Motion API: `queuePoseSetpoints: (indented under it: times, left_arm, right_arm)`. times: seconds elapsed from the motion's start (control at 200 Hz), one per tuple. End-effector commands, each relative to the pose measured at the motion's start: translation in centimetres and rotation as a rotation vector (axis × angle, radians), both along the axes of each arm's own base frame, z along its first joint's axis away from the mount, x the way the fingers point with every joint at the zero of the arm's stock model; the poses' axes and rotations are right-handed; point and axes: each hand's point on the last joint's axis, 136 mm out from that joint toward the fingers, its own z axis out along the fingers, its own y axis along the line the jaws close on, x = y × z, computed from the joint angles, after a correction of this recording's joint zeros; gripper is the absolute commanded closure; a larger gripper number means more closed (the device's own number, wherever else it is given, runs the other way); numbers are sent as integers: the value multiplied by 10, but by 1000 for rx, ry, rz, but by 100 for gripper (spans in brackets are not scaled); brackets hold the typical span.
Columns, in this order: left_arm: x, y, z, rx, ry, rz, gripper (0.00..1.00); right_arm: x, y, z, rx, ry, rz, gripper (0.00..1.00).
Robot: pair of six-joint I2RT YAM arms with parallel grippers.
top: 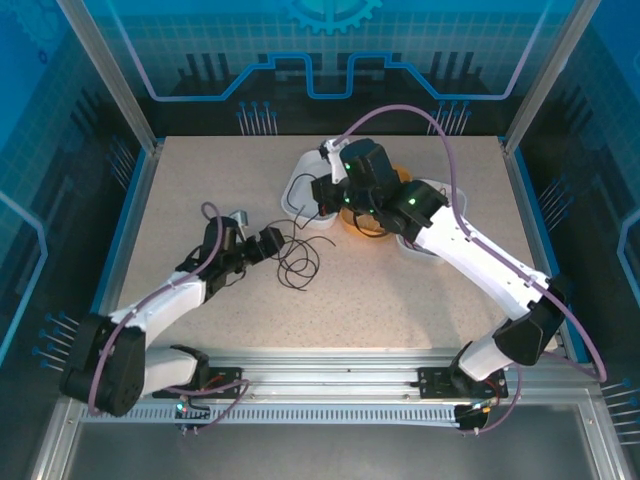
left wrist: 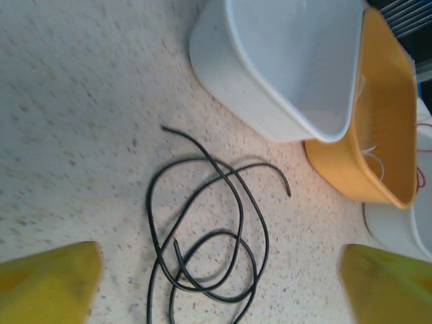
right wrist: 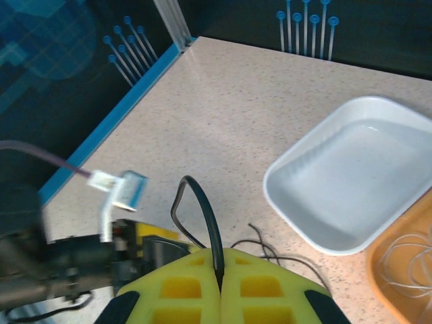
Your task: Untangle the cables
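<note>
- Speckled beige table inside a blue-walled cage, arm bases bolted along the near edge.
- Nearest in: left pincer, low over the table, yellow fingers spread wide apart, nothing between them.
- Just beyond, framed by those fingers: black cables flat on the table, loose loops crossing one another, three free ends showing, so likely more than one wire.
- Farther on: right pincer squeezed together on a black strand arching up out of the closed tips. Unclear whether part of the loops on the table or a separate wire.
- Beyond that: white tray, bare inside, just past the loops.
- Next to it: orange tray with a white wire coiled inside. Just beside that, second white tray with a red wire at its edge.
- Judged well along: white and red seemingly sorted into separate trays. Left to do: drawing the black loops apart and, probably, laying them in the bare tray.
</note>
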Motion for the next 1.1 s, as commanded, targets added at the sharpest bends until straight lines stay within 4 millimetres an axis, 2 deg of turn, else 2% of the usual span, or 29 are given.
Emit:
queuePoseSetpoints:
  times: [0.0,0.18,0.345,0.465,0.575,0.64,0.72,0.855,1.096]
  left_arm:
    - [-11,14,7,20,8,51,1]
    - [-25,12,39,-7,-24,18,1]
    - [-36,-1,73,-87,-86,-57,1]
    - [-39,-3,98,-144,-133,-54,1]
    - [-30,1,115,-169,-190,-18,1]
    - [-23,-1,113,-160,-172,-18,1]
    - [-17,-6,99,-128,-93,-52,1]
    - [-17,-20,83,-123,-28,-144,1]
    - [-27,-7,80,-72,-46,-98,1]
  right_arm:
    - [25,-8,-1,-48,-40,-49,100]
    - [67,-2,-25,-98,-46,-99,100]
    - [99,4,-45,-153,-33,-131,100]
    - [113,11,-57,-168,-9,-119,100]
    - [118,21,-63,-153,7,-95,100]
    - [116,29,-60,-120,15,-68,100]
    - [112,37,-54,-82,21,-37,100]
    - [112,41,-40,-53,0,-22,100]
    - [134,30,-24,-91,-56,-79,100]
